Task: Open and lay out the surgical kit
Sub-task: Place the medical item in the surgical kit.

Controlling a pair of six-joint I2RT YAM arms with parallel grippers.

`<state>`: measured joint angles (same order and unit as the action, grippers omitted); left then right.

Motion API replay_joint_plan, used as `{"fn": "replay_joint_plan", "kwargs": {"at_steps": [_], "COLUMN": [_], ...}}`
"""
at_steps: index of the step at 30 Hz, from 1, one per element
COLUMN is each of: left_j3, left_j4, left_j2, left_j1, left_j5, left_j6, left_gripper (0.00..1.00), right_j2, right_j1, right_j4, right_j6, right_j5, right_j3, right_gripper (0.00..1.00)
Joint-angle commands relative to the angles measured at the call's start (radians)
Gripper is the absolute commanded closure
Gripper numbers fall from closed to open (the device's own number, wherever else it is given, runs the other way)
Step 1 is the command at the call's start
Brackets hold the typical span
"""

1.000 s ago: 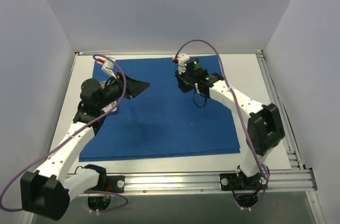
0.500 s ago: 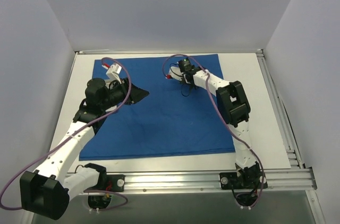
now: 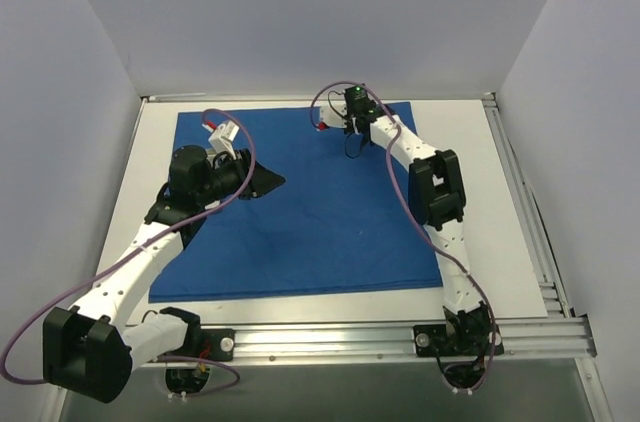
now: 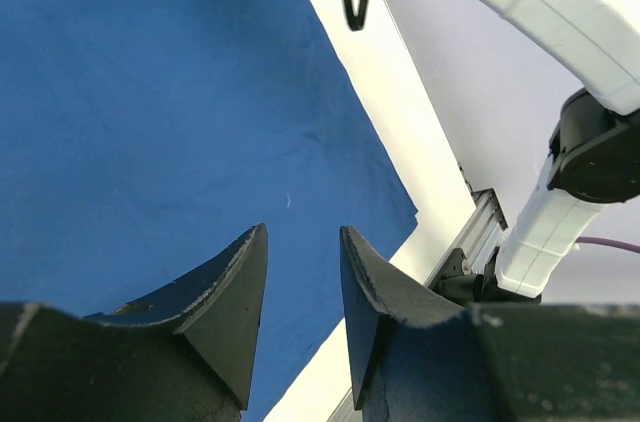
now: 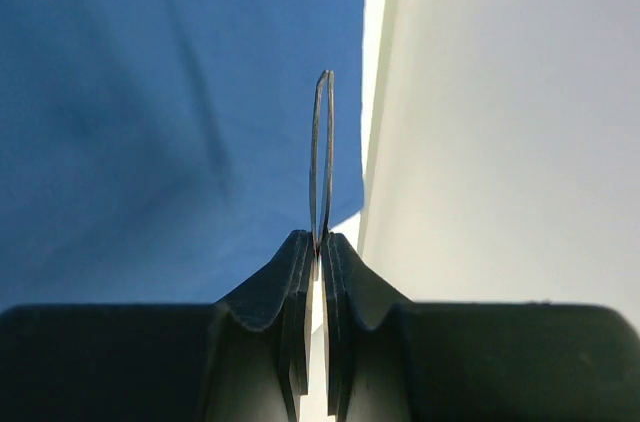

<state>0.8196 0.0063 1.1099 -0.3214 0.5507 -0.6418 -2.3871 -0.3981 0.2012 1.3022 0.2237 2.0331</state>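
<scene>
right gripper clenched on thin metal instrument at blue cloth's 12 o'clock; left gripper released, over 10 o'clock.

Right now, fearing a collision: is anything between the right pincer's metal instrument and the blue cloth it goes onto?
Nothing visible does. The blue cloth beneath the right pincer and its metal instrument is bare; the left pincer hangs well aside.

Bright, even, diffuse lighting with faint soft shadows; wrist views slightly blurred up close.
</scene>
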Motion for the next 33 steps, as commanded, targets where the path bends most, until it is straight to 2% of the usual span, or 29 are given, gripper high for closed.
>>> {"fn": "replay_joint_plan", "kwargs": {"at_steps": [1, 10, 17, 24, 29, 33], "left_j3": [0.038, 0.036, 0.029, 0.03, 0.03, 0.027], "left_j4": [0.009, 0.009, 0.018, 0.006, 0.012, 0.012], "left_j2": [0.002, 0.01, 0.004, -0.001, -0.001, -0.004], "left_j1": [-0.005, -0.013, -0.013, -0.011, -0.011, -0.011], "left_j5": [0.023, 0.028, 0.031, 0.029, 0.032, 0.029], "left_j6": [0.022, 0.027, 0.016, 0.014, 0.008, 0.008], "left_gripper": [0.57, 0.57, 0.56, 0.53, 0.52, 0.52], "right_j2": [-0.061, -0.087, -0.106, -0.107, -0.1, -0.084], "right_j1": [0.005, -0.004, -0.008, -0.012, -0.012, -0.01], "right_j4": [0.027, -0.026, -0.005, -0.016, -0.014, -0.019], "right_j6": [0.063, 0.081, 0.072, 0.039, 0.026, 0.008], "right_j5": [-0.049, -0.07, -0.089, -0.101, -0.11, -0.116], "right_j3": [0.047, 0.015, 0.021, 0.025, 0.033, 0.03], "right_gripper": [1.0, 1.0, 1.0, 0.85, 0.8, 0.69]}}
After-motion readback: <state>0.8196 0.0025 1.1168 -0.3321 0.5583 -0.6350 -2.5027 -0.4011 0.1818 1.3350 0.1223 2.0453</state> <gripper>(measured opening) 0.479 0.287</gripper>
